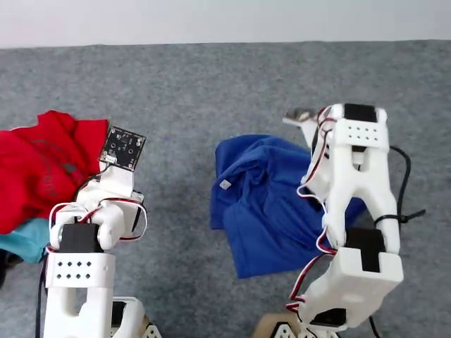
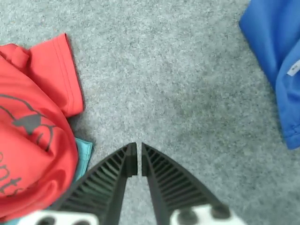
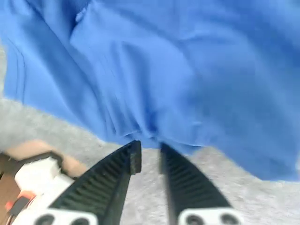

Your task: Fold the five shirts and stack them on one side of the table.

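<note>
A crumpled blue shirt [image 1: 268,204] lies in the middle of the grey table [image 1: 183,91]. A red shirt [image 1: 39,165] lies bunched at the left edge, over a teal shirt [image 1: 25,241]. My left gripper [image 2: 138,157] hangs shut and empty over bare table, just right of the red shirt [image 2: 33,126] and the teal corner [image 2: 85,152]. My right gripper [image 3: 149,153] sits at the near edge of the blue shirt [image 3: 187,70], fingers a narrow gap apart, with only table showing between them. In the high view its tip [image 1: 301,116] is over the shirt's right part.
The left arm [image 1: 91,232] rises from the front left. The right arm [image 1: 356,211] reaches over the blue shirt's right part. Bare grey table lies between the red and blue shirts and along the back. A black cable [image 1: 405,183] trails at the right.
</note>
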You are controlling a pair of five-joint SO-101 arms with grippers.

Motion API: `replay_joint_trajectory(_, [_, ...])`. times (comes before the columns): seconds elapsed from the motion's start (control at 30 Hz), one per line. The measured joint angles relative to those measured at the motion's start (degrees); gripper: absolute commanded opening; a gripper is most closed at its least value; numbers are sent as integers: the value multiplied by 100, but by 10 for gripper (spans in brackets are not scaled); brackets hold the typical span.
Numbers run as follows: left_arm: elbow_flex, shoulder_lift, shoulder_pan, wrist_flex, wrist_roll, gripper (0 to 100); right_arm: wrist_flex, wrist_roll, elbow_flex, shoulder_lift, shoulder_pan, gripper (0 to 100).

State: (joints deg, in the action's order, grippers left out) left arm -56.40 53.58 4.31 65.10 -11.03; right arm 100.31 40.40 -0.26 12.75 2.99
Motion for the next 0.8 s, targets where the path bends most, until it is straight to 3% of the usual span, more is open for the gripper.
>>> replay_joint_trajectory(0.27, [-281, 0, 0, -9, 0, 25, -167, 0, 1618, -598, -527, 257])
replay_joint_trajectory(0.57, [-281, 0, 0, -9, 0, 25, -1415, 0, 3147, -1521, -510, 258])
replay_joint_trajectory(0.8, [-281, 0, 0, -9, 0, 25, -2207, 0, 3218, -1204, -501, 257])
